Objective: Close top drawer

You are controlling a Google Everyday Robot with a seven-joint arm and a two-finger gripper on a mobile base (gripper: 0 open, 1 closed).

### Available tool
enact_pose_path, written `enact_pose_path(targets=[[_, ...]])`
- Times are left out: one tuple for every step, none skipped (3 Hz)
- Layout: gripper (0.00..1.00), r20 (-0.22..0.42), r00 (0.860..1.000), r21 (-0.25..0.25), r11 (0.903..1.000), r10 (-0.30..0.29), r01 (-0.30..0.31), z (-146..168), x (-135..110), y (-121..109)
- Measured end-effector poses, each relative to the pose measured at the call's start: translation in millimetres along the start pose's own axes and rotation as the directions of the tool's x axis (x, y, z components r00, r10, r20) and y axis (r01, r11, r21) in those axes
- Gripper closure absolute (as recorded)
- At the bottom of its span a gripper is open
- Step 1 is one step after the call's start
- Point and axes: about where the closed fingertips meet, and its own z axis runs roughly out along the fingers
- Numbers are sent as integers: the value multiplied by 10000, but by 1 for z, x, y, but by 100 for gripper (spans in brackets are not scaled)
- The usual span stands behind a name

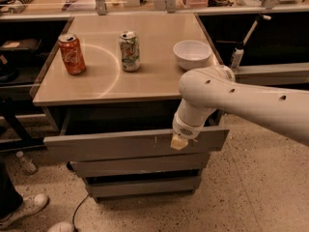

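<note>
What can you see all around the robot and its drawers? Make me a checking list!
Surface: tan table top above the drawers.
Job's things: top drawer pulled out, open.
Clutter: red can, green-and-white can, white bowl on the table top.
Grippers: hand at the top drawer's front, right of centre.
Cables: dark cable on the floor.
Surroundings: shoe and bottle at left.

1. The gripper, pale yellowish under a smooth white plastic-looking arm, sits at the top drawer, whose front is matt grey with pale chips.
2. Beyond the gripper, the table is smooth, softly shiny tan.
3. Farther beyond, the white bowl looks glossy.
</note>
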Motion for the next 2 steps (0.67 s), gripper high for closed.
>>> enact_pose_path(targets=[[11,0,10000,0,10000,0,0,0,0,0],[0,-1,10000,-1,10000,-1,1,0,0,0]])
